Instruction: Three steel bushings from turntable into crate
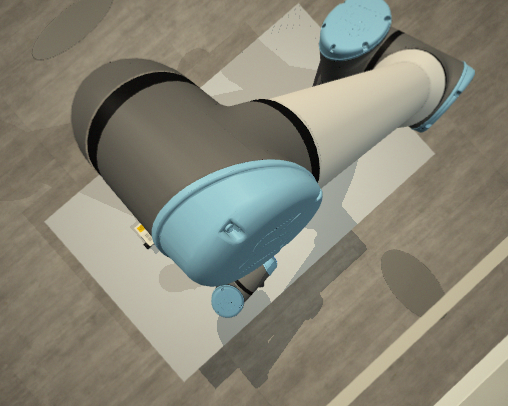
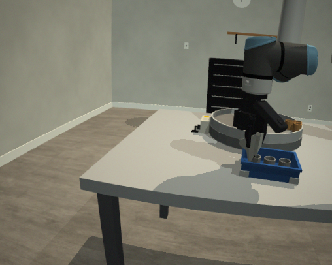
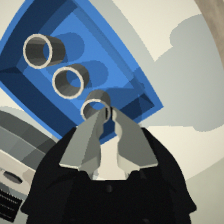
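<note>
The blue crate stands in front of the turntable. Three grey steel bushings are in the crate in a row: one at one end, one in the middle, and one at the fingers. My gripper points down into the crate, shut on the wall of this last bushing. Whether that bushing touches the crate floor is hard to tell. Orange-brown bushings show on the turntable. The arm hides crate and turntable in the top view.
A small white box with a yellow label sits on the table beside the turntable. The turntable's raised wall stands close behind the crate. Grey corner brackets flank the crate's base.
</note>
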`<state>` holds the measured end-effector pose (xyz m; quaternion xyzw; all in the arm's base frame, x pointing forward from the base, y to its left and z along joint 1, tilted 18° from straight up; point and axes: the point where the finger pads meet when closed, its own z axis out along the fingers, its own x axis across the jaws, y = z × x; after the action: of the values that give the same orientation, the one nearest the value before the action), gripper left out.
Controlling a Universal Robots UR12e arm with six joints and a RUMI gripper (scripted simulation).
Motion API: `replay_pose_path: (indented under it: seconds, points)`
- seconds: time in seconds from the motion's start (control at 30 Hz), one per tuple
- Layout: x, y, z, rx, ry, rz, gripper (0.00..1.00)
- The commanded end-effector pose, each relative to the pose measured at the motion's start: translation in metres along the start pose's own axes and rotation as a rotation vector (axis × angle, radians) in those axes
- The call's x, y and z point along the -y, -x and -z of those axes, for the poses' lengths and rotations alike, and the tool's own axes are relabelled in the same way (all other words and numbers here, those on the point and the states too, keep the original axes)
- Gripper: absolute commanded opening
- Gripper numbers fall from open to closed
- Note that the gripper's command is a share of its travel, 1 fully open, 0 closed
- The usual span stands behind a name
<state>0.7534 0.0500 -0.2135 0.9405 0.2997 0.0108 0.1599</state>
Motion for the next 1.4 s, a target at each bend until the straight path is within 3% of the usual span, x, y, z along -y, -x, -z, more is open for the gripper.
replay_pose_path:
  seconds: [0.0, 0.73, 0.77, 1.37]
  points:
    - [-0.0003, -0.0006, 0.0007, -0.001, 0.001, 0.0, 0.0]
    - [-0.0003, -0.0006, 0.0007, -0.001, 0.001, 0.0, 0.0]
    - [-0.0003, -0.0006, 0.0007, -0.001, 0.001, 0.0, 0.06]
    - [-0.0003, -0.0006, 0.0007, -0.001, 0.001, 0.0, 0.06]
